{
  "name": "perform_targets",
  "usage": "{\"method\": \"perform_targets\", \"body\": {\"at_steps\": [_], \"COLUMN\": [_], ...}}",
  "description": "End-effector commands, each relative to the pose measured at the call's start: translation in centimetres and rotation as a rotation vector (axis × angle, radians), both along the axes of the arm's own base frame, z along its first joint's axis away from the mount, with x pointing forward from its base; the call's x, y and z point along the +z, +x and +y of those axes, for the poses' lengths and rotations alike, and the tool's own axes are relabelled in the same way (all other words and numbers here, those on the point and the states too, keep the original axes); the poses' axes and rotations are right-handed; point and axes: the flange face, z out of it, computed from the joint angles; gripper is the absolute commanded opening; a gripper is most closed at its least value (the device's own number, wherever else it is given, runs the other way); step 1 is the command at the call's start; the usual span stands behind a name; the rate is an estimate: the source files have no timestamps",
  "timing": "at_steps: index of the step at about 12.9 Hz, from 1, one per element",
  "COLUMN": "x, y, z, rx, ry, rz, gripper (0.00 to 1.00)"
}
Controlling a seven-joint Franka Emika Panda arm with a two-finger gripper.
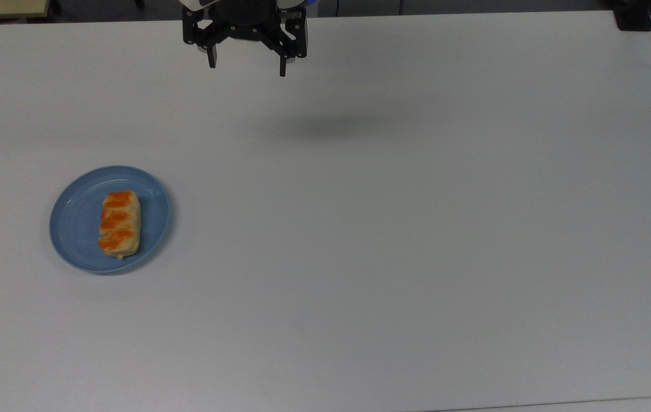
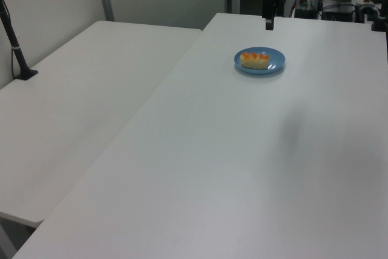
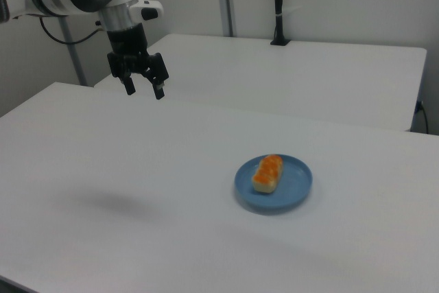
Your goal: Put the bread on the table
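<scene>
Plainly, nothing has been grasped yet: the end effector point(image 1: 247, 64) hangs high above the table point(image 1: 417, 229), its two dark fingers spread wide with only air between them, well apart from the bread point(image 1: 120, 223). That height reads as a ready pose, leaving the whole surface open to approach from above. The bread lies lengthwise near the middle of the blue plate point(image 1: 76, 229), toward the top view's left, so it must be lifted over the shallow rim before it can be set on the bare white top. It is an oblong, pale-tan roll with soft rounded edges and glossy orange patches along its crown, likely yielding under a firm pinch. The plate is round, smooth and slightly dished. The table is flat, matte and plain, offering plenty of room beside the plate.
</scene>
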Motion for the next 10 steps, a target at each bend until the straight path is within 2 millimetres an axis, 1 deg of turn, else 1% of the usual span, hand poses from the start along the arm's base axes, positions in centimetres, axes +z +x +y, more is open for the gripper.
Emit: {"method": "perform_targets", "body": {"at_steps": [1, 7, 10], "x": [0.61, 0.52, -0.05], "y": [-1.14, -1.10, -0.62], "z": [-0.55, -0.55, -0.76], "rx": [-0.020, -0.020, -0.001], "ry": [0.021, 0.020, 0.019], "rz": [0.012, 0.013, 0.015], "gripper": [1.00, 1.00, 1.00]}}
